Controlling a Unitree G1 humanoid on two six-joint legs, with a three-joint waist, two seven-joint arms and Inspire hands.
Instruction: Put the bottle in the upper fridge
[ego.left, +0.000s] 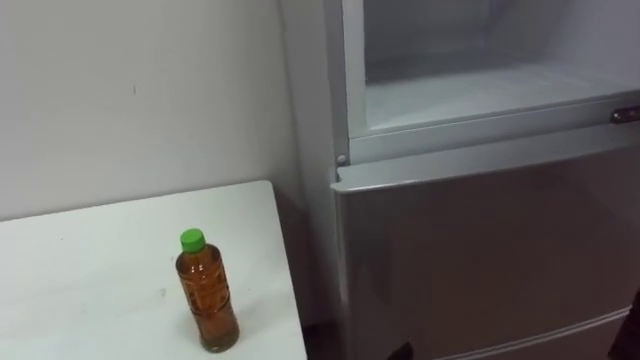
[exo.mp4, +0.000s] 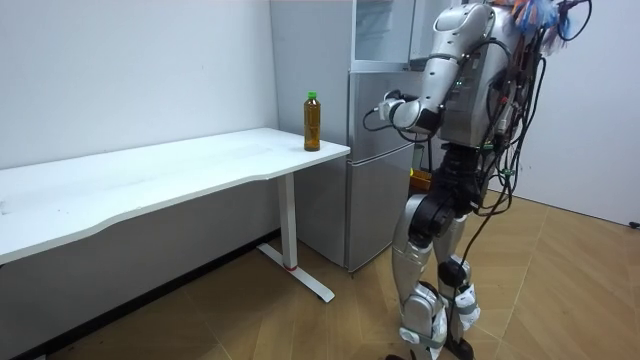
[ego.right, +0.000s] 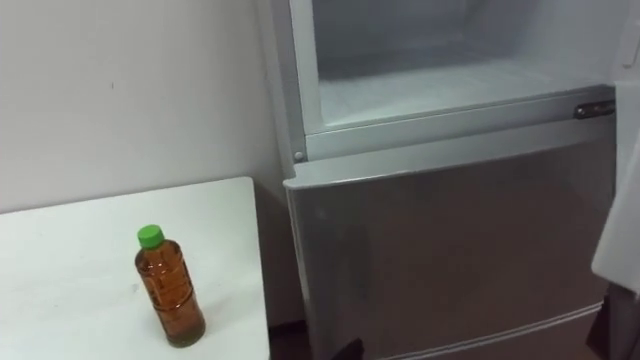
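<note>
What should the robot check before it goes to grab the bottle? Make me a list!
1. The bottle stands upright on the table: ok.
2. Its green cap is on: ok.
3. The upper fridge compartment is open: ok.
4. There is room on its shelf: ok, the part that shows is bare.
5. Nothing lies between the bottle and the fridge: ok.
6. The left hand is free to grab: ok; it is raised in front of the fridge, well away from the bottle.
</note>
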